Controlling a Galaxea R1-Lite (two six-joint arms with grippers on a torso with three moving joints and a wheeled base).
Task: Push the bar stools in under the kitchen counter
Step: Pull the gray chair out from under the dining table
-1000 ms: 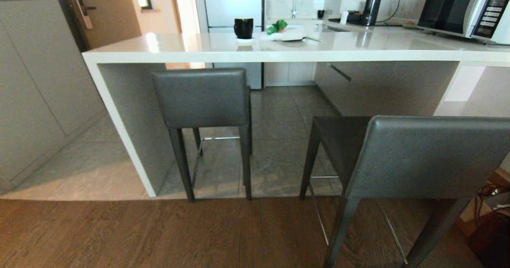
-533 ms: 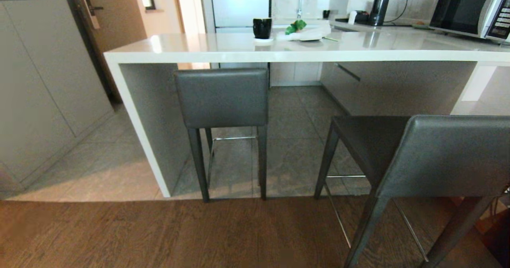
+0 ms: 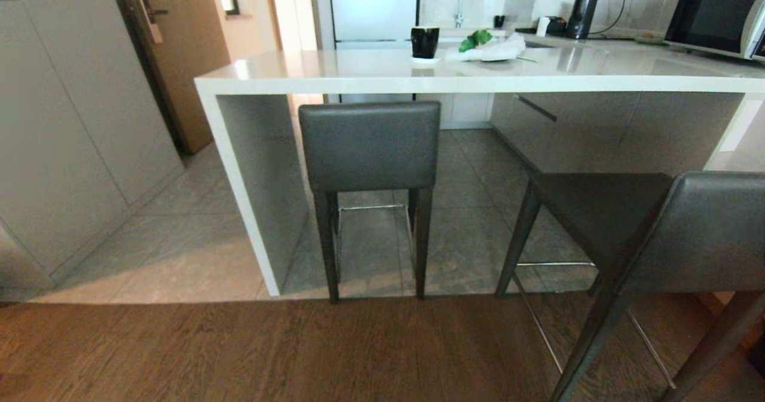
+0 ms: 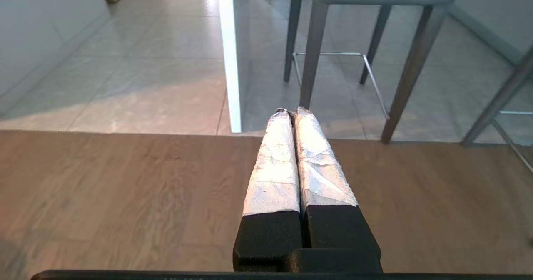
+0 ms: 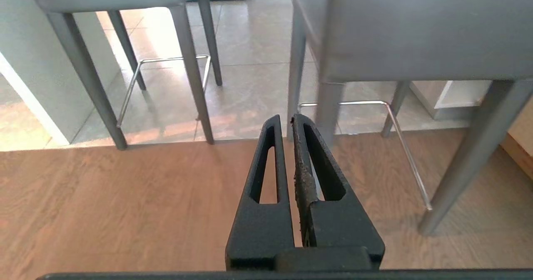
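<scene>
Two closed end effectors (image 4: pixel 291 112) (image 5: pixel 285 121), two bar stools (image 3: pixel 369 146) (image 3: pixel 657 229), one kitchen counter (image 3: pixel 478 82).

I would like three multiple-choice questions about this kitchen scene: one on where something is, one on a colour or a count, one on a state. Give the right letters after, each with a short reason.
1. Where does the black mug stand?
A. on the kitchen counter
B. on the wooden floor
C. on a stool seat

2. How many bar stools are in the head view?
A. one
B. two
C. four

3. How does the right stool stand?
A. pushed fully under the counter
B. lying on its side
C. upright, pulled out from the counter

Answers:
1 A: the mug sits on the white slab top, near a green leafy thing.
2 B: the left stool and the right stool are all that shows.
3 C: its seat lies uncovered in front of the counter's edge, while the left stool has only its backrest showing below that edge.
</scene>
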